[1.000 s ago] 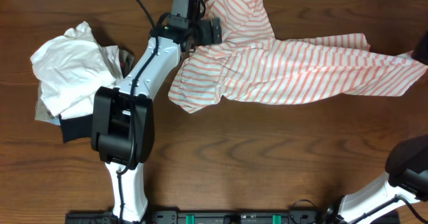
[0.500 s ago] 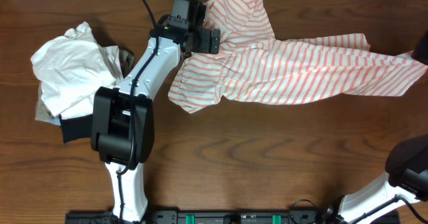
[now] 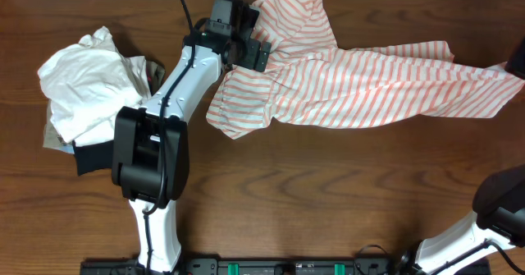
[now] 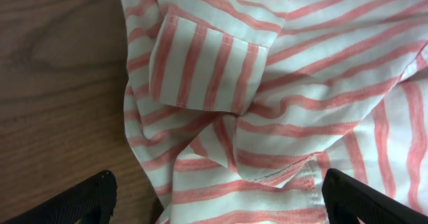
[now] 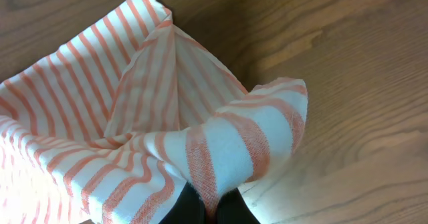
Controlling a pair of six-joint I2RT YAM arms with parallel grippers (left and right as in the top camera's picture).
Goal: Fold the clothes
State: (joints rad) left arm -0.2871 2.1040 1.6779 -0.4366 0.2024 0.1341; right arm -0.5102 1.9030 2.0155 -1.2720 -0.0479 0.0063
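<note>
"The black left gripper (image 3: 261,52) has turned a touch at the top of the soft white shirt with salmon stripes (image 3: 369,86). The cloth hasn't budged."
"Its fingers?"
"Spread wide above the cloth. The right gripper (image 5: 208,209) is pressed together, pinching the shirt's right-hand edge."
"Room?"
"The shirt stretches along the far side of the brown wooden table (image 3: 328,201). Bare wood runs before its near edge."

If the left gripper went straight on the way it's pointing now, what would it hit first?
The striped shirt: its bunched folds lie straight ahead of the open left gripper, between its fingers. How near they are is unclear.
</note>
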